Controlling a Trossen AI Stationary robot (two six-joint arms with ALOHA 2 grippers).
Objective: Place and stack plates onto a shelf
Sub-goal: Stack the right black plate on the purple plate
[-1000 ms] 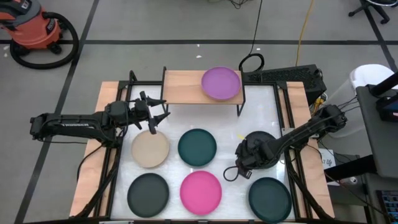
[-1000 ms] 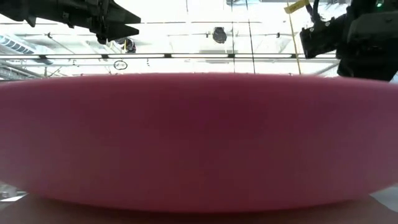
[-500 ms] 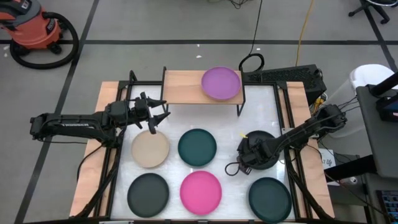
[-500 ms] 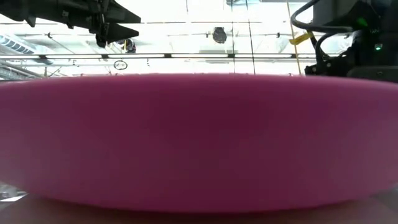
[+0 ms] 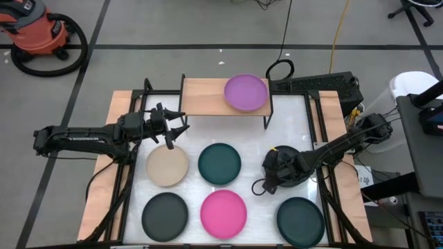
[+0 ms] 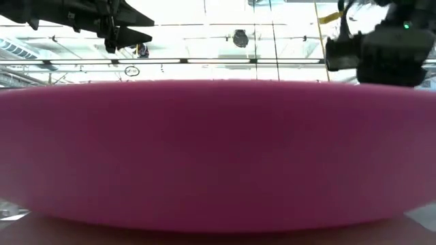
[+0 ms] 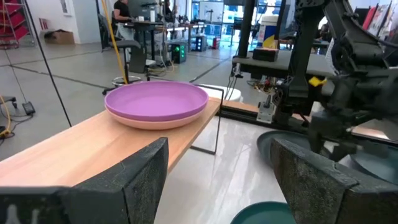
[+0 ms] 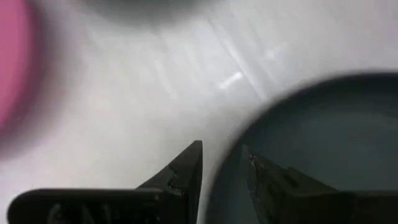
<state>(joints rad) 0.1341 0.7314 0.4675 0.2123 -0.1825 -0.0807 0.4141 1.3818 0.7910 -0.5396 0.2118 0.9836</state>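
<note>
I see my right gripper (image 5: 271, 181) low at the right middle of the high view, its fingers (image 8: 186, 167) close together above the rim of a dark plate (image 8: 323, 143). My left gripper (image 5: 173, 130) hangs spread wide at the upper left, beside the shelf (image 5: 204, 97). The purple plate (image 5: 246, 92) sits on a pink one on the shelf's right end. The hot pink plate (image 6: 218, 153) blocks the low view. An orange shop vacuum (image 5: 38, 31) stands top left. The left arm reads "TROSSEN".
</note>
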